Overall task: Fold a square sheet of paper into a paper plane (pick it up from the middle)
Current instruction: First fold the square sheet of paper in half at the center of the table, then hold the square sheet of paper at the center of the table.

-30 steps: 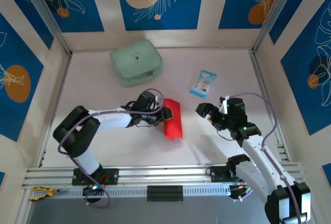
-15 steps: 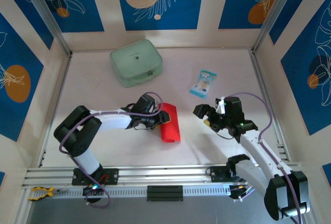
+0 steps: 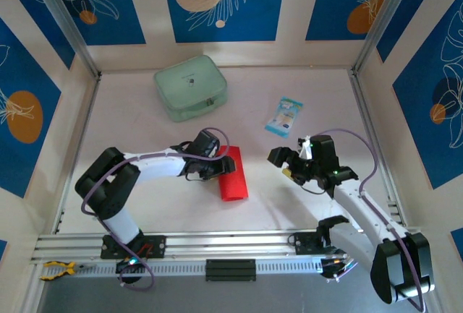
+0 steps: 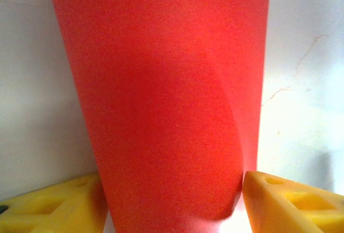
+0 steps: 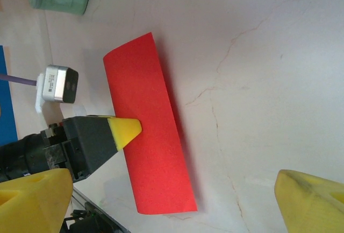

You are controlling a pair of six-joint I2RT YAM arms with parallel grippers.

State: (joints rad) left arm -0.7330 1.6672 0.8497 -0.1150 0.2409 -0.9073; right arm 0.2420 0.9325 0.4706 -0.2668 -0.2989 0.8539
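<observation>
Red square sheet of paper (image 3: 233, 174), folded to a strip, flat on central tabletop (image 3: 289, 212); judged light, limp, crease-prone, best taken mid-strip; left fingers (image 4: 290, 203) straddle its middle, grip unclear; right fingers (image 5: 314, 198) wide, empty.

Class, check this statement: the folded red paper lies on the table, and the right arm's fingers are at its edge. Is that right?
Not quite. It is the left arm's fingers that are at the red paper's edge. The right arm's fingers stand open, apart from it. The top external view shows this.
</observation>
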